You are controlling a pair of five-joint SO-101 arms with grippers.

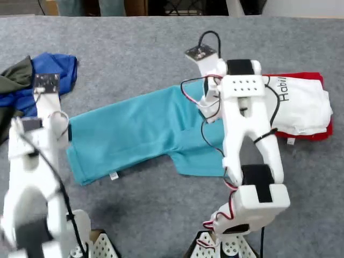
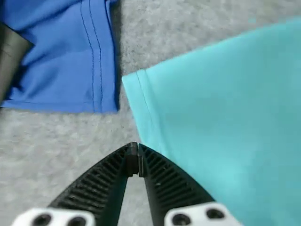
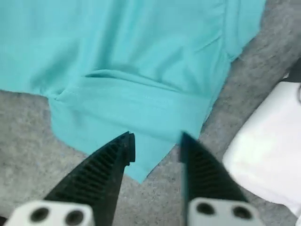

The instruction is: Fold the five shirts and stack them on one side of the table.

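Observation:
A teal shirt (image 1: 140, 129) lies folded lengthwise across the middle of the grey table, one sleeve (image 1: 199, 158) pointing to the near edge. My left gripper (image 2: 134, 151) is shut, its tips right at the hem of the teal shirt's corner (image 2: 141, 101), with nothing visibly between them. My right gripper (image 3: 155, 143) hangs open above the teal sleeve (image 3: 141, 117). A folded white shirt (image 1: 301, 99) rests on a folded red one (image 1: 320, 131) at the right. A blue shirt (image 1: 51, 72) and a dark olive one (image 1: 13, 75) lie crumpled at the far left.
The left arm (image 1: 32, 156) stands along the table's left side, and the right arm (image 1: 247, 118) reaches over the teal shirt's right end. Bare grey carpet (image 1: 134, 43) runs along the far side and between the arm bases.

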